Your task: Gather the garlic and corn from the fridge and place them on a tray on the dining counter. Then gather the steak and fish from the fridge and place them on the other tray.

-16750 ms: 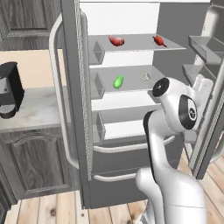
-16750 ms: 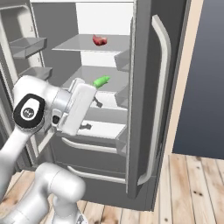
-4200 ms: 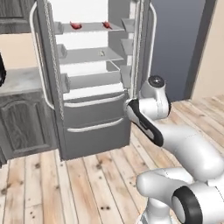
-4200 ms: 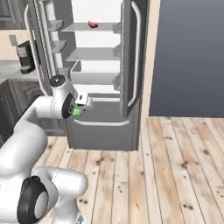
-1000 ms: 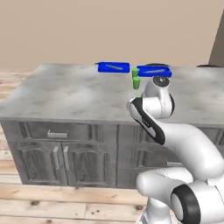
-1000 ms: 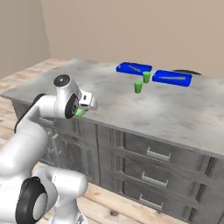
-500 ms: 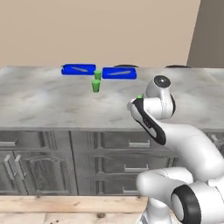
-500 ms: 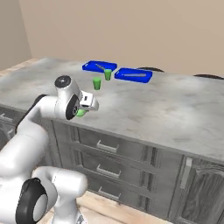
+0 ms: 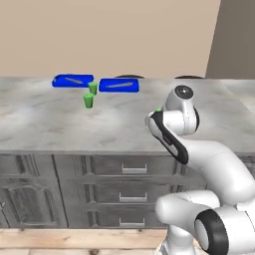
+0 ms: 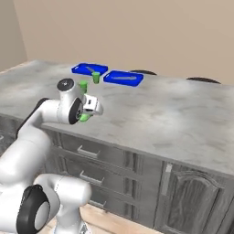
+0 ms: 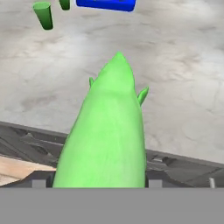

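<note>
The gripper (image 10: 87, 114) has its fingers clamped on the corn (image 11: 107, 131), held at the dining counter's (image 10: 183, 114) near edge. Toward the far edge lie two blue trays (image 9: 72, 80) (image 9: 118, 85), each holding a small pale item I cannot identify, with two green cups (image 9: 88, 100) just beside them.

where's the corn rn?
The corn is held in the gripper, over the near edge of the dining counter, well short of the blue trays and green cups.
</note>
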You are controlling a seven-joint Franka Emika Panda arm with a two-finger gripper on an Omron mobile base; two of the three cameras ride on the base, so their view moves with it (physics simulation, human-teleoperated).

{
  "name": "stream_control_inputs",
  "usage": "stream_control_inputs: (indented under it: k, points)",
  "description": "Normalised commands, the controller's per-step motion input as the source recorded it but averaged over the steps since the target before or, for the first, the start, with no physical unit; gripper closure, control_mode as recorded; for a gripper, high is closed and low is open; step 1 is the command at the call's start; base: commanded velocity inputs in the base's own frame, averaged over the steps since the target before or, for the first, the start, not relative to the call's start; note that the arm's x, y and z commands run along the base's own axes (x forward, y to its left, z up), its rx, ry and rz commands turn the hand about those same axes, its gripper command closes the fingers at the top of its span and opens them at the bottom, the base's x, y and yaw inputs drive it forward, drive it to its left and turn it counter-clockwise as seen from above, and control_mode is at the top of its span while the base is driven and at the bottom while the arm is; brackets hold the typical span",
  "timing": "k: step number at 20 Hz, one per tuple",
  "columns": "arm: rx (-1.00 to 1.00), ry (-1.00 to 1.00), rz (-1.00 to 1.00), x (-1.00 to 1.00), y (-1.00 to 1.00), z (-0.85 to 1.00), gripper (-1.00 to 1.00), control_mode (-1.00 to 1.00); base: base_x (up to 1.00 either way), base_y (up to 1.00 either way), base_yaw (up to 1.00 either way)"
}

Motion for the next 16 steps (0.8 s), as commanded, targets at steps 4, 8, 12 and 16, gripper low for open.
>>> stream_control_inputs:
  k: [4,8,12,16]
  points:
    - [0.0,0.0,0.0,0.0,0.0,0.0,1.0,1.0,0.03,-1.0,-0.18]
    - [0.0,0.0,0.0,0.0,0.0,0.0,1.0,1.0,0.14,-1.0,-0.21]
    - [0.0,0.0,0.0,0.0,0.0,0.0,1.0,1.0,0.21,-0.23,-0.03]
    - [0.0,0.0,0.0,0.0,0.0,0.0,1.0,1.0,0.36,0.35,0.08]
